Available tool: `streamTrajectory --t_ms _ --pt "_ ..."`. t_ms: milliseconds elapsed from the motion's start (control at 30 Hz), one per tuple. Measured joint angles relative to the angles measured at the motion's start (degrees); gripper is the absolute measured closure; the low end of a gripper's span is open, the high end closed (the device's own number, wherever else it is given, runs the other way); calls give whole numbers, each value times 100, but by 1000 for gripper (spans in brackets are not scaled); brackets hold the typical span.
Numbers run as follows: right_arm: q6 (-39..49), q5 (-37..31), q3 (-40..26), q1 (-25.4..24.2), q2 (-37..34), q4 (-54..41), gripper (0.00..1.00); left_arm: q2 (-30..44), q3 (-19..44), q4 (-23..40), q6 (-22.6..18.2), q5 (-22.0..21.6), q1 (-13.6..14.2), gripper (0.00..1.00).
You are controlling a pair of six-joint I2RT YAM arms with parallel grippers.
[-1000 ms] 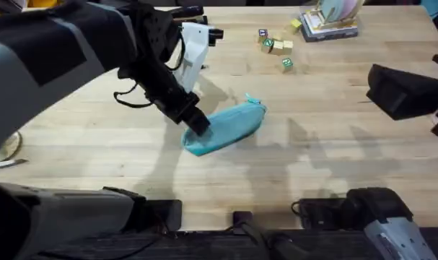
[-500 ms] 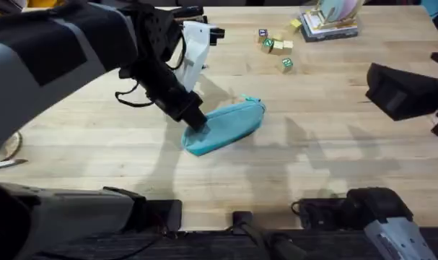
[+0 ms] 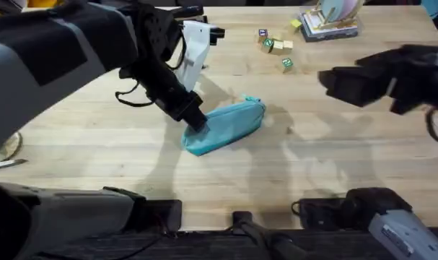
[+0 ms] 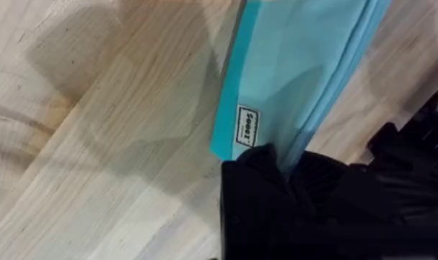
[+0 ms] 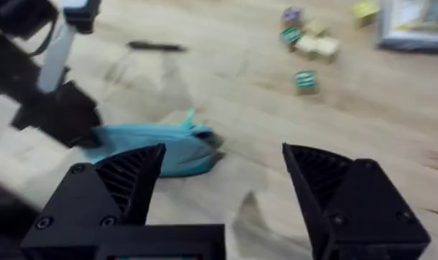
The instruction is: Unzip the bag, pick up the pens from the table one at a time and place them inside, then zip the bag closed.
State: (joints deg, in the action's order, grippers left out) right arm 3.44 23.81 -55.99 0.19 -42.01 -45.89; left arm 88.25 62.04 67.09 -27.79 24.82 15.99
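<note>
We've got the left end effector (image 3: 195,121) clamped on the bag (image 3: 229,126) to anchor it, while the right end effector (image 5: 222,184) comes in wide open for the zipper pull.

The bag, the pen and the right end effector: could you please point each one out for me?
bag (image 3: 229,124), overhead view, middle of its teal side.
pen (image 5: 156,46), right wrist view, middle of its dark barrel.
right end effector (image 5: 222,180), right wrist view, gap between its open fingers.

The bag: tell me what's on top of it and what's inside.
The left gripper presses down on the near end of the bag, which lies on the table. The rest of its top is bare. The fabric hides whatever is inside.
</note>
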Motion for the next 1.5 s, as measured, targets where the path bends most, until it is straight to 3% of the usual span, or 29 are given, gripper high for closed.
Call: streamTrajectory --t_ms 333,533,800,1100,1500 --pt "-4 1520 0 0 -1563 124 4 -2 0 -2 0 0 0 959" --pt "-135 1951 0 86 -2361 361 4 -2 0 -4 0 0 0 959" --pt "-410 2108 0 553 -2934 525 4 -1 0 -7 0 0 0 959" --pt "-778 2123 0 633 -3208 1158 4 0 0 -9 0 0 0 958" --pt "-802 1691 0 1276 -4021 1598 4 -1 0 -9 0 0 0 958"
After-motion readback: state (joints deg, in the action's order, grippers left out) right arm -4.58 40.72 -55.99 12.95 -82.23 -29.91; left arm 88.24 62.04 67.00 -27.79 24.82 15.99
